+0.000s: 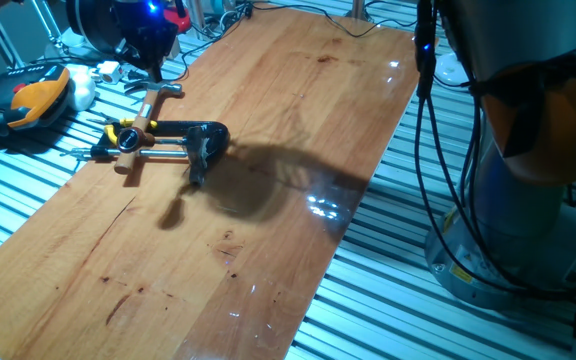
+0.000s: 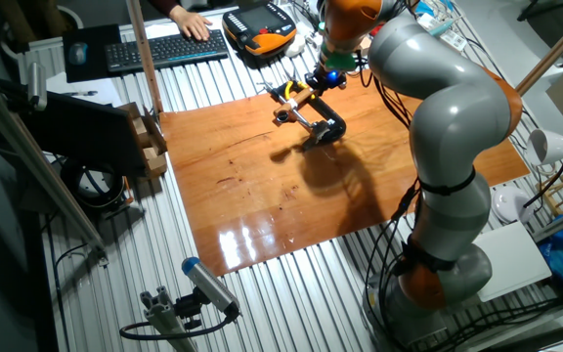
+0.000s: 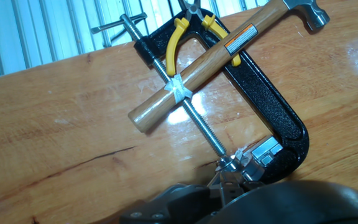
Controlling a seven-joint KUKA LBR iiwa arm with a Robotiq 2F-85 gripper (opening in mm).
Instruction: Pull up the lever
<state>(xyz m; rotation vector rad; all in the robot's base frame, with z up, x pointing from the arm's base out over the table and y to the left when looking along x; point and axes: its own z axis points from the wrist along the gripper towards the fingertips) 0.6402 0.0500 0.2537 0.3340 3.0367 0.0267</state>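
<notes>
A small black C-clamp lies flat on the wooden table, with its thin threaded steel rod running across its opening. The lever looks like the thin steel cross-bar at the rod's outer end. The clamp also shows in one fixed view and the other fixed view. My gripper hangs above the clamp's far end and touches nothing; it also shows in the other fixed view. Its fingers are too small to read.
A wooden-handled hammer lies across the clamp and rod. Yellow-handled pliers lie under it at the table's edge. A teach pendant and cables sit beyond the table's left end. A keyboard with a person's hand on it stands behind the table.
</notes>
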